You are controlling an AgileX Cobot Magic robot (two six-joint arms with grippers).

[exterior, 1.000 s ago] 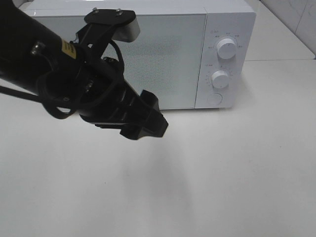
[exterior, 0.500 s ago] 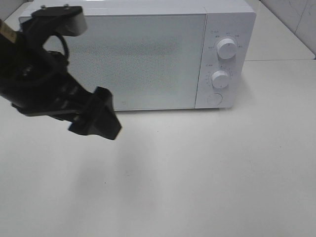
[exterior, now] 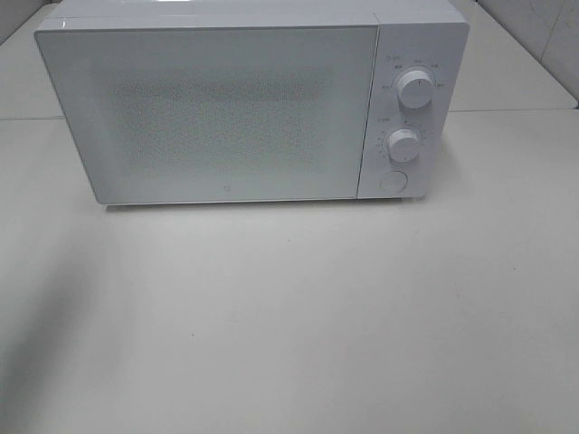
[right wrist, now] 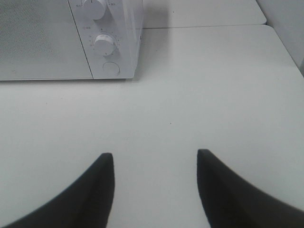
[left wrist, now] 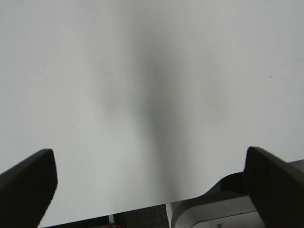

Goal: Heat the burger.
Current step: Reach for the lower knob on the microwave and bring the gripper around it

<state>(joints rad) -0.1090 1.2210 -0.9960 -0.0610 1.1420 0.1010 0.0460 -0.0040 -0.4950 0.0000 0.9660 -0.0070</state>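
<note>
left gripper [left wrist: 149, 156] hangs over the bare white table [left wrist: 71, 71] with its two dark fingers [left wrist: 28, 185] spread as far apart as they go. nothing sits between them and nothing is held. a soft grey shadow [left wrist: 147, 95] runs along the table straight ahead of the gap. back by the gripper's base the table edge shows, with a pale rounded part [left wrist: 209, 211] under it.

right gripper [right wrist: 156, 156] is partly open, with its fingers [right wrist: 102, 190] well apart and only bare table between them. it grips nothing. ahead of it and toward the left arm's side stands the white microwave [right wrist: 57, 42], well clear of the fingertips. its door [exterior: 217, 108] is closed. the control panel, with two round knobs [exterior: 415, 89] one above the other and a round button [exterior: 393, 181] below them, is the part nearest this gripper.

the burger appears in none of the views, and the door's speckled panel hides the inside of the microwave, so where the burger is cannot be told.
</note>
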